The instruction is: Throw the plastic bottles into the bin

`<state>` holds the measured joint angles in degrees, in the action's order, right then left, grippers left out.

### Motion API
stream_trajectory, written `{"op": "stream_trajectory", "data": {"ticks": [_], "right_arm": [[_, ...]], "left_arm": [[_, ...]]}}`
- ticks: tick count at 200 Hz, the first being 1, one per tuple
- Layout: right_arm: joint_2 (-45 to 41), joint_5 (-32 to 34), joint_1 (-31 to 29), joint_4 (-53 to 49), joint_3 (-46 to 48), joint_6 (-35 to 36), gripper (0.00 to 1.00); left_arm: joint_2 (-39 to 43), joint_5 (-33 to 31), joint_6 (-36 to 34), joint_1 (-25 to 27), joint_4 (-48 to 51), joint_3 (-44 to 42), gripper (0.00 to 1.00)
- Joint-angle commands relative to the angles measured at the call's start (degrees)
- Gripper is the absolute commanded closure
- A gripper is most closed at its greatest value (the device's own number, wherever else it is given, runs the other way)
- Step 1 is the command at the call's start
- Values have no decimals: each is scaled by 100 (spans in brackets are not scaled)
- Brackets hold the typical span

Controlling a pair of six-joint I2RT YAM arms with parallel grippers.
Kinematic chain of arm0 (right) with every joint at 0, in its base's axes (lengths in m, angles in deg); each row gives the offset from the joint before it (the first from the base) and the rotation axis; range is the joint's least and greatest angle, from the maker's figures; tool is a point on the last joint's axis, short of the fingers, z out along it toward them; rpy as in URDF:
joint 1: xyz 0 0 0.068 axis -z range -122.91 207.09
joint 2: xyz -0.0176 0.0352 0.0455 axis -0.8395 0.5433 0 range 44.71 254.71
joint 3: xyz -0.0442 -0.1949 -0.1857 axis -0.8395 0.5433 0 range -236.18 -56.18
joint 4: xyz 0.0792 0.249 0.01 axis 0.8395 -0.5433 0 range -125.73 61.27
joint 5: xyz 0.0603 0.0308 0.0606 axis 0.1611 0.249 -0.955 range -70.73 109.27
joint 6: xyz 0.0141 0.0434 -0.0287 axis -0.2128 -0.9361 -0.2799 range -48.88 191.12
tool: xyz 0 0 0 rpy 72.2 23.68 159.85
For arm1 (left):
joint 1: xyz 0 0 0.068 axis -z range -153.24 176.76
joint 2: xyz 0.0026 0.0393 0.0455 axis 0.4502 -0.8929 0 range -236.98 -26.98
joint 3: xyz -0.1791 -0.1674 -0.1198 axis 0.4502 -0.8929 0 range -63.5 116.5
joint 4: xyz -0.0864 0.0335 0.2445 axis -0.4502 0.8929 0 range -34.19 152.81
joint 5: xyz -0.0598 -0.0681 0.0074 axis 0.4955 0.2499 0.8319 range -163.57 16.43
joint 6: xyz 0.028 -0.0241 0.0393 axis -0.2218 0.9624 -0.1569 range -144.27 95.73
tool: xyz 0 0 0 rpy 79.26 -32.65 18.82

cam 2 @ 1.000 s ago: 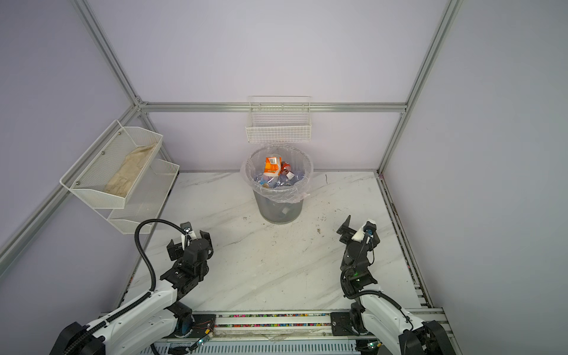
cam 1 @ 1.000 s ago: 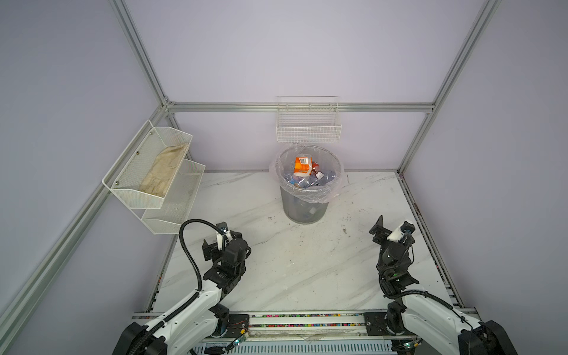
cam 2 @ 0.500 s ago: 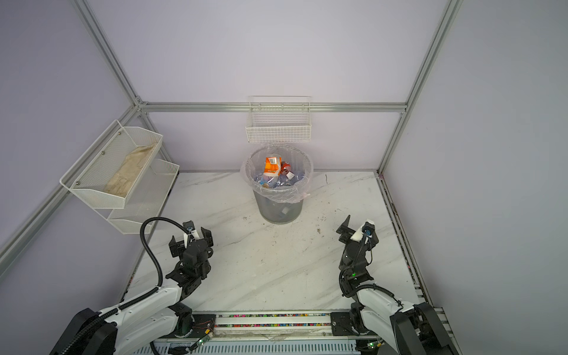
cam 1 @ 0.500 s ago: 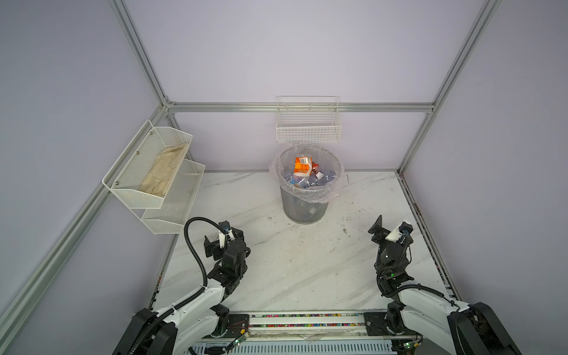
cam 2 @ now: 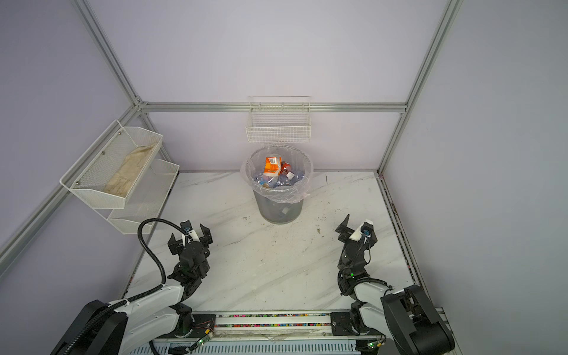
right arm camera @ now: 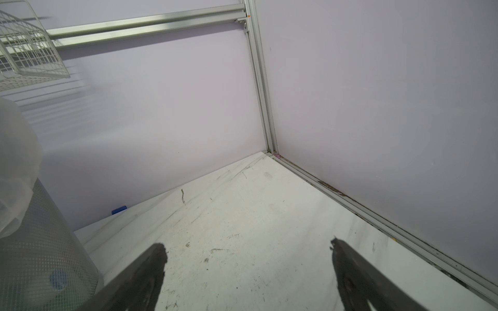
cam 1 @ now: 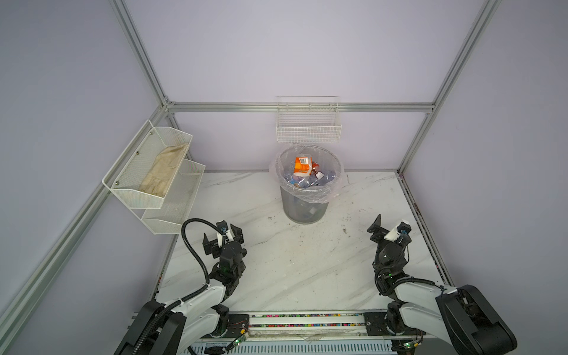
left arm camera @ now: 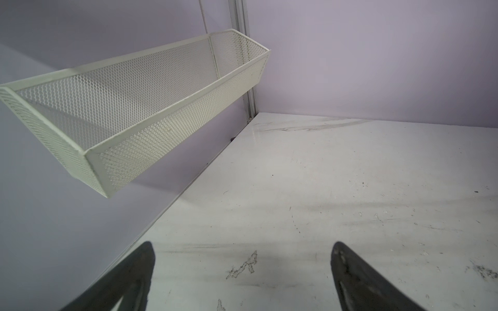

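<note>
The bin stands at the back of the table. The plastic bottles are piled inside it, an orange-label one on top. The left gripper is wide open and holds nothing; the bin is at its 2 o'clock, well apart. The right gripper is open and empty too, with the bin at its 10 o'clock.
</note>
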<state>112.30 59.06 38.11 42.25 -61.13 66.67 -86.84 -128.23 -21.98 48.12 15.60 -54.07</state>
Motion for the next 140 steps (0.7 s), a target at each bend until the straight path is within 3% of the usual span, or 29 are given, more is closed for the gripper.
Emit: {"op": "stream_trajectory", "data": {"ticks": [1,59,140], "right_arm": [[385,81,-19,816,-109,204,3],[1243,62,-24,1750,-202,410,3],[2115,47,-20,2821,-269,559,3]], "left_arm": [[-13,94,-26,-107,-494,-120,0],[-383,300,-74,-264,-1372,-259,0],[-1681,341,-629,-334,-3004,-106,0]]}}
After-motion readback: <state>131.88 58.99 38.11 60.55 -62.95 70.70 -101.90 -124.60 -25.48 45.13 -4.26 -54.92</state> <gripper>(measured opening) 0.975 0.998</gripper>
